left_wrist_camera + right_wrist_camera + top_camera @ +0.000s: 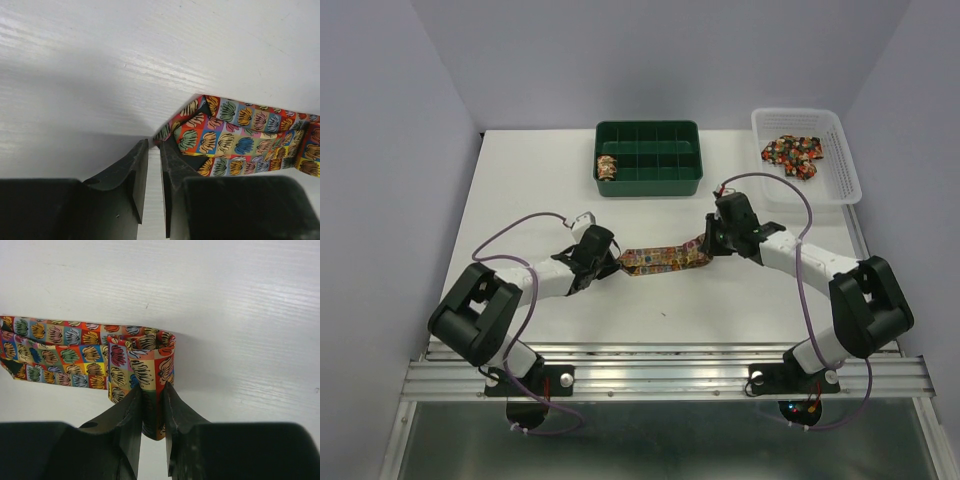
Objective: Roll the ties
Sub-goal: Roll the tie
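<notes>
One of the ties (665,260) lies stretched as a flat strip on the white table between my two grippers. My right gripper (708,243) is shut on its folded-over right end; in the right wrist view the fold (150,357) stands up between the jaws of the right gripper (151,390). My left gripper (613,262) meets the tie's left end. In the left wrist view the tie (240,135) runs off to the right and its tip sits between the fingertips of the left gripper (155,142), whose jaws are almost together.
A green divided bin (650,186) stands at the back centre with one rolled tie (607,167) in its left compartment. A white basket (840,170) at the back right holds a loose heap of ties (792,152). Purple cables loop over both arms.
</notes>
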`<control>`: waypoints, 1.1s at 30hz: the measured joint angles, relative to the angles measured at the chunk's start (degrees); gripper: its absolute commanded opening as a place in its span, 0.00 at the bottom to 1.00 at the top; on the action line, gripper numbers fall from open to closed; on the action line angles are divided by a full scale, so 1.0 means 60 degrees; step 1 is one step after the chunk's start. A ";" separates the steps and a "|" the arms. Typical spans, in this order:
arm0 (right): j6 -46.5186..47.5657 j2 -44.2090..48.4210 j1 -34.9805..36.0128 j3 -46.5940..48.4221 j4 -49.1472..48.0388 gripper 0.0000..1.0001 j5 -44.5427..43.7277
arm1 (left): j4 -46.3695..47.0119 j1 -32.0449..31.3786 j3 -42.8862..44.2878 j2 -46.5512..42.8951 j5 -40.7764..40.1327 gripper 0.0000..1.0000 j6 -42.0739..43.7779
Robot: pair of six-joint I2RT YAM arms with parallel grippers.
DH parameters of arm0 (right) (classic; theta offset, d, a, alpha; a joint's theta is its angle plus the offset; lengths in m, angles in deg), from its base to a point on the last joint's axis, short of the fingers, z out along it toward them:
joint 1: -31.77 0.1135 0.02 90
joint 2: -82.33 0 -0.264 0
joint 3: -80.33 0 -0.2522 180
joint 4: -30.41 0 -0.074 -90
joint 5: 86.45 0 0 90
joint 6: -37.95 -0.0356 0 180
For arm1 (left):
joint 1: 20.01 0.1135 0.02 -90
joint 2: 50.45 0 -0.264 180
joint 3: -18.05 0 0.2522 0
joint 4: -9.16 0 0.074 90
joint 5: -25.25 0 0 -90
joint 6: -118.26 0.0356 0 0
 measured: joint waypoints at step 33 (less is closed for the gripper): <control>0.0561 -0.1730 0.1661 0.2754 0.2561 0.10 -0.3887 | 0.1293 0.0004 0.0178 0.0754 0.1701 0.22 0.0696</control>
